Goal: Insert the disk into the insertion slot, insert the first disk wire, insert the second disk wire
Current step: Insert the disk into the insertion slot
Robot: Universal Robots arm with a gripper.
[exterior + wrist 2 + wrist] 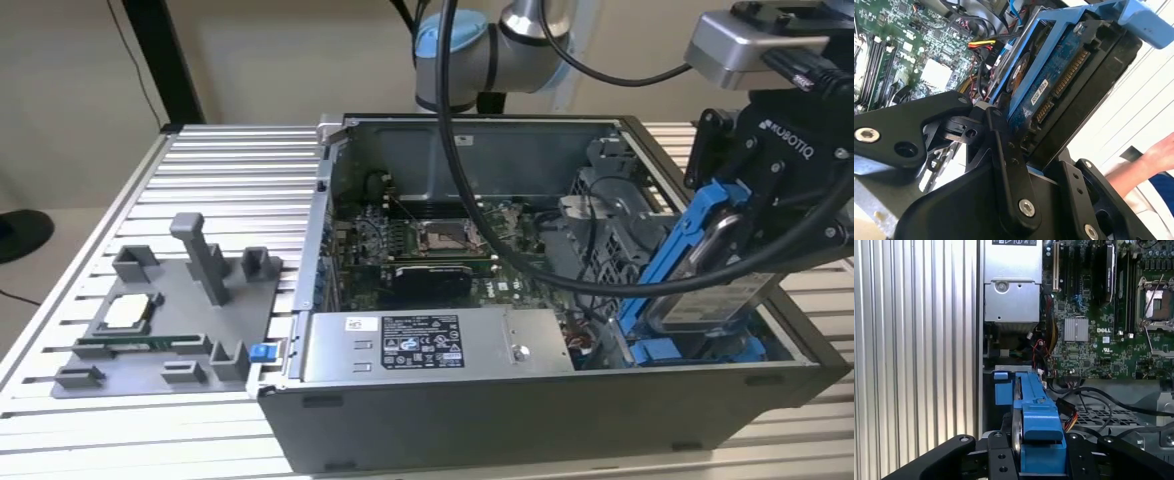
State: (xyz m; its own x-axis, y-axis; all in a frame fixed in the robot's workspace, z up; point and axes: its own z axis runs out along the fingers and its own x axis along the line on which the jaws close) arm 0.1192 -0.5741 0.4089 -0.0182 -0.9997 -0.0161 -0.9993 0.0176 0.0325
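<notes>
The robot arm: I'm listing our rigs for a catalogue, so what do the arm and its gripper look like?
The arm has rounded silver-grey joints with light blue caps, and thick black cables run alongside it. A grey metal box sits at the wrist. The gripper is matt black with white lettering on its body; its jaws are black bar linkages pinned with silver screws.

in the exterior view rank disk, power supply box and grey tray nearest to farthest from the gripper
1. disk, held in the gripper, exterior view's right
2. power supply box, front middle of the case
3. grey tray, on the table, exterior view's far left
</notes>
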